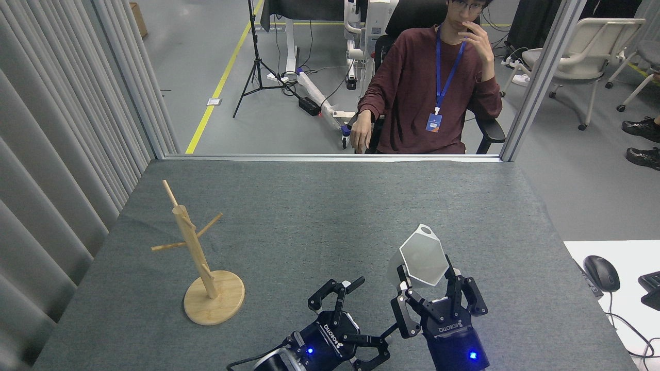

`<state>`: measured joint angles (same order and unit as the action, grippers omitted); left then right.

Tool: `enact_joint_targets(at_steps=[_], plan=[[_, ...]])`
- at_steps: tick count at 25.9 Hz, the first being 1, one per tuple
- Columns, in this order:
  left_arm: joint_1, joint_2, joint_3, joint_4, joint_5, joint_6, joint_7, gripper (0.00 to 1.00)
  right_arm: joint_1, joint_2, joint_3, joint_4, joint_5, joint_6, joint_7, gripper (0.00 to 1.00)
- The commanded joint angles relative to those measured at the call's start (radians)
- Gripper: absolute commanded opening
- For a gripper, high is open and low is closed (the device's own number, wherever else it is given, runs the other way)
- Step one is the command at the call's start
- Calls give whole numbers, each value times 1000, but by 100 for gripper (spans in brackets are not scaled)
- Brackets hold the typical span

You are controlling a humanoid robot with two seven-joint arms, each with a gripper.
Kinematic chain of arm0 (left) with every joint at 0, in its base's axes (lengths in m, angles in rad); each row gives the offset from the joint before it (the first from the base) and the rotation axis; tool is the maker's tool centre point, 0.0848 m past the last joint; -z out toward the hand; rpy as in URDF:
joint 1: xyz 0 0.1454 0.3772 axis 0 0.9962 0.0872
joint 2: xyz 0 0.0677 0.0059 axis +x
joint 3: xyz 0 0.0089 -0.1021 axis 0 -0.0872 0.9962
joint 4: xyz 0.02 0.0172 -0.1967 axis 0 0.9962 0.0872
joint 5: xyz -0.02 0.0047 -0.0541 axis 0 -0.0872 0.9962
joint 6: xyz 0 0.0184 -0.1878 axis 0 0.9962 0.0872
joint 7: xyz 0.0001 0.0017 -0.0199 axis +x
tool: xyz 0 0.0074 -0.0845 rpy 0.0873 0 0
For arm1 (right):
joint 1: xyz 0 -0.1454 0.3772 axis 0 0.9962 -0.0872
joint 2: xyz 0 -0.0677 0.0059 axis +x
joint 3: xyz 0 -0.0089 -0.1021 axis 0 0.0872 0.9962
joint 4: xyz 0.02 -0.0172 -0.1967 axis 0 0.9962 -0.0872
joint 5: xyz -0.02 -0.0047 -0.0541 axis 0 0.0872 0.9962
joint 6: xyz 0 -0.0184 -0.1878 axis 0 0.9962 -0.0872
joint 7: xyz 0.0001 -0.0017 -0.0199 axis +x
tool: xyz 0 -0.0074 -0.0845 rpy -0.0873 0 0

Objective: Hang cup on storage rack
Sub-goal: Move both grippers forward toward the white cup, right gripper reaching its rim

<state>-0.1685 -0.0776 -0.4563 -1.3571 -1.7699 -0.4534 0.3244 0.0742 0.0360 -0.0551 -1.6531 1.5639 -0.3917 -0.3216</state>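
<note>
Step in hand, by judgement: carry phase, or perhaps a pass between hands. White faceted cup with hexagonal rim and pale grey inside [424, 256] held clear of the grey fabric-covered table [330, 206] at about 5 o'clock of the view. Small tab handle with round hole at the cup's far end, pointing toward 12 o'clock. Right hand [429, 291] closed on the cup's lower part, fingers either side of the body. Left hand [357, 314] spread wide, holding nothing, just beside the right hand at its 9 o'clock.

Light wooden mug tree with round disc base, upright post and thin angled pegs [198, 257] standing well apart from the cup, at roughly 9 o'clock from it. All pegs bare.

Next move, as judged: cup to travel left to the rack, tab hole to be lined up with a peg tip and slid on; alternatively a handover to the open left hand, nearer the rack.

Obstructions: the left hand lies between cup and rack. Table surface between otherwise bare.

Surroundings: seated person in dark red top [428, 87] beyond the table's far edge at 12 o'clock. Black computer mouse [601, 272] on a white surface at 3 o'clock.
</note>
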Motion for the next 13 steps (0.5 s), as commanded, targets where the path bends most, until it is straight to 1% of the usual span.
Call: enact_joint_targets(at_steps=[1, 6, 8, 10, 13], plan=[[3, 1, 2, 1, -11, 21, 4, 100, 41, 10, 4, -22, 2, -9, 1, 66], [4, 1, 4, 1, -10, 39, 4, 100, 93, 10, 18, -42, 2, -3, 1, 66], [6, 1, 5, 0, -10, 39, 4, 100, 96, 10, 67, -45, 4, 13, 1, 66], [6, -1, 5, 0, -10, 39, 4, 100, 95, 12, 98, -51, 4, 47, 1, 66], [3, -2, 7, -2, -10, 39, 4, 100, 95, 13, 141, -59, 4, 60, 1, 66]])
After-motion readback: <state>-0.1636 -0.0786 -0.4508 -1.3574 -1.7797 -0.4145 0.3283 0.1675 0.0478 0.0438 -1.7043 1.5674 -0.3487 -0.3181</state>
